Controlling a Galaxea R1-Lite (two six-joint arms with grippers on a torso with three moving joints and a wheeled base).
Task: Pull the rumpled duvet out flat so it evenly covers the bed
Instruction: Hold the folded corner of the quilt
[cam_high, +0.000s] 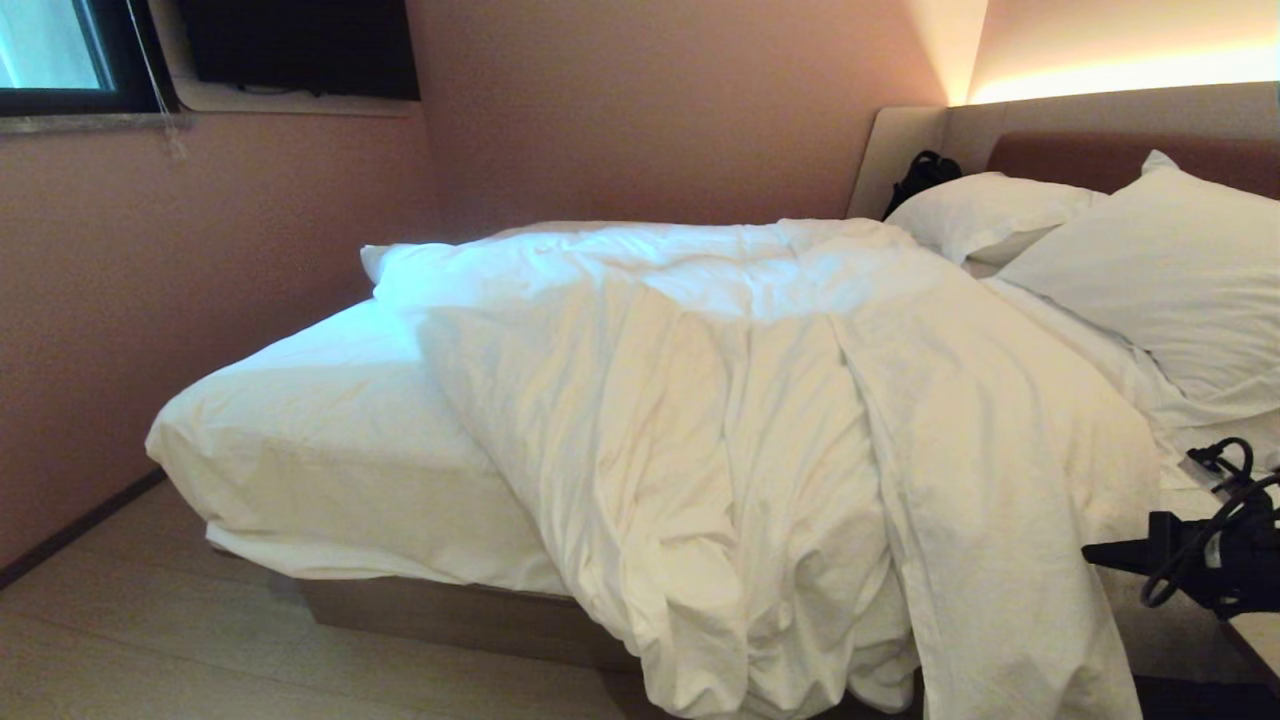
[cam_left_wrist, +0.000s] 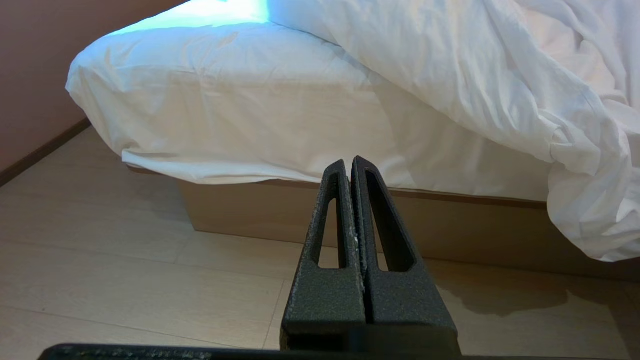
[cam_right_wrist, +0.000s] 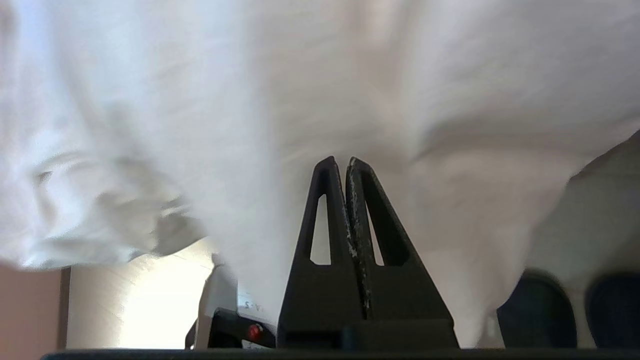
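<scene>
The rumpled white duvet (cam_high: 750, 420) lies bunched across the middle of the bed (cam_high: 450, 610) and spills over its near side towards the floor. The foot end of the sheeted mattress (cam_high: 300, 430) lies bare. My right gripper (cam_high: 1095, 551) enters at the right edge of the head view, level with the duvet's hanging edge. In the right wrist view this gripper (cam_right_wrist: 346, 161) is shut, with the duvet (cam_right_wrist: 300, 75) filling the space beyond its tips and no cloth showing between the fingers. The left gripper (cam_left_wrist: 348, 162) is shut and empty, held level, back from the bed's near side and touching nothing.
Two white pillows (cam_high: 1170, 280) (cam_high: 990, 215) lean at the padded headboard (cam_high: 1100, 150), with a black bag (cam_high: 920, 175) beside them. A pink wall (cam_high: 150, 300) runs close along the far side of the foot end. Pale wood floor (cam_high: 150, 650) lies in front of the bed.
</scene>
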